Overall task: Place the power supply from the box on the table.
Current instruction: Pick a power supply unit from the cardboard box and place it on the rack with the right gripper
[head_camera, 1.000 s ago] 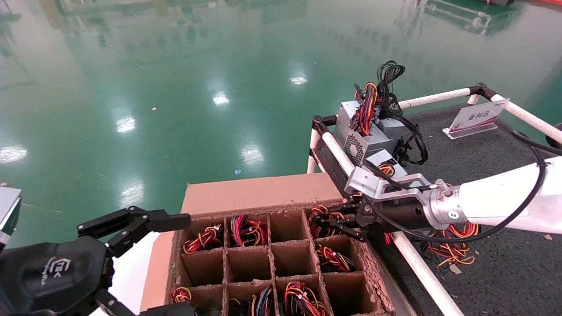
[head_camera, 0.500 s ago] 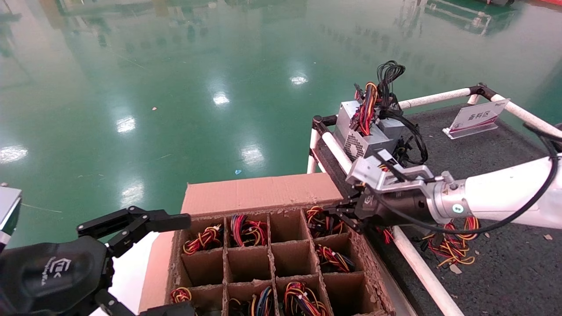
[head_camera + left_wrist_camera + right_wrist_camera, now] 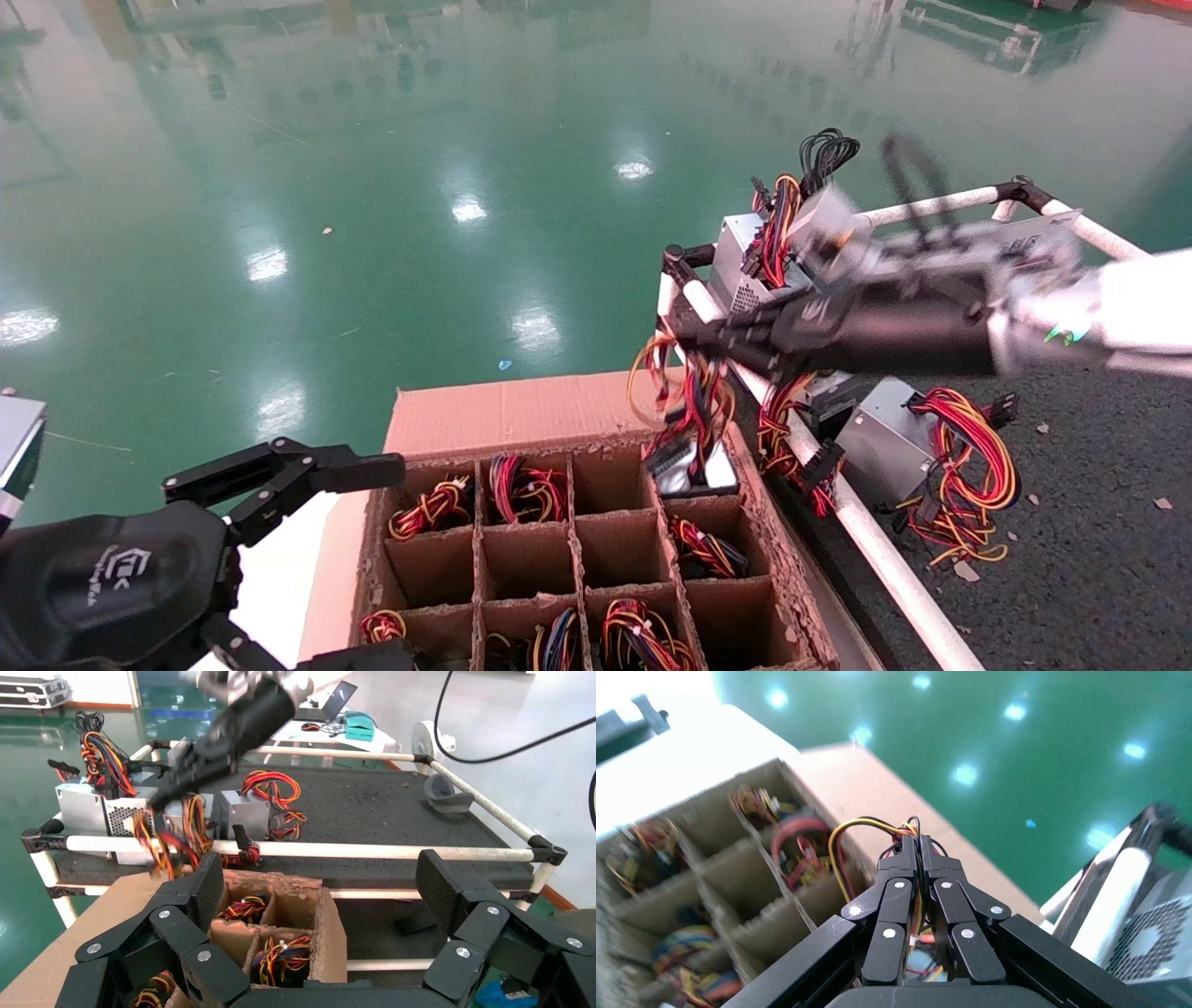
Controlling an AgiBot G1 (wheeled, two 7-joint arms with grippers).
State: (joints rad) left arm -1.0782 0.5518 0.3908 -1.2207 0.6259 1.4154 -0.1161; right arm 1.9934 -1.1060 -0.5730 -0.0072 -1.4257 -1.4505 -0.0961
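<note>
I am holding the power supply (image 3: 694, 461) by its wires above the box (image 3: 521, 419) with my right gripper (image 3: 694, 340) pinched on them, while my left gripper (image 3: 307, 559) is waiting wide.

Frayed cardboard box (image 3: 521, 415), rough matt table (image 3: 1071, 522), glossy floor (image 3: 372, 186).

The power supply (image 3: 697, 471), hung by its looped wires, sits half-raised in a far-right cell of the box (image 3: 549, 410) beside the table (image 3: 1099, 559).

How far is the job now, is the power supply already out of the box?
Partly. The right gripper is shut on the wire bundle, and the power supply hangs half out of the box. Still to do: setting it on the table. Left gripper is parked, open.
</note>
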